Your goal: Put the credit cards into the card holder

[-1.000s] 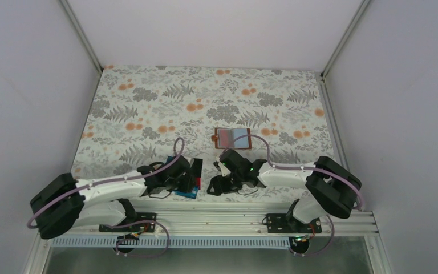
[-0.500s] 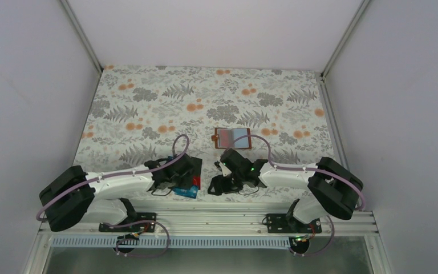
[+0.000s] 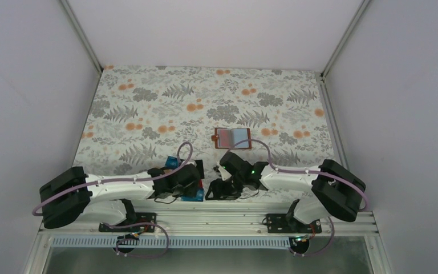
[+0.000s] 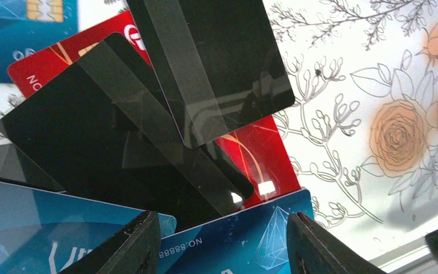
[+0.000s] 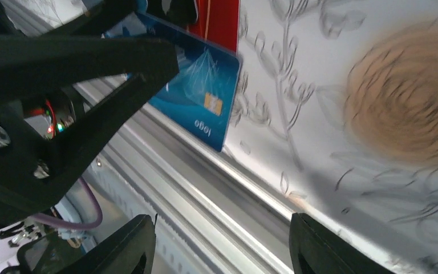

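The credit cards lie in a loose overlapping pile at the near table edge: black cards, a red card and blue cards. In the top view a blue card pokes out of the pile. My left gripper is open low over the pile, its fingers either side of the blue card's edge; it also shows in the top view. My right gripper is open and empty over the table's edge rail, just right of the pile. The card holder lies open mid-table, apart from both grippers.
An aluminium rail runs along the near table edge right under the right gripper. The left gripper's black fingers fill the left of the right wrist view, close to the blue card. The floral cloth covers the table.
My left gripper has moved slightly towards the near table edge over the card pile, uncovering a blue card behind its wrist. My right gripper has shifted slightly towards the near table edge.
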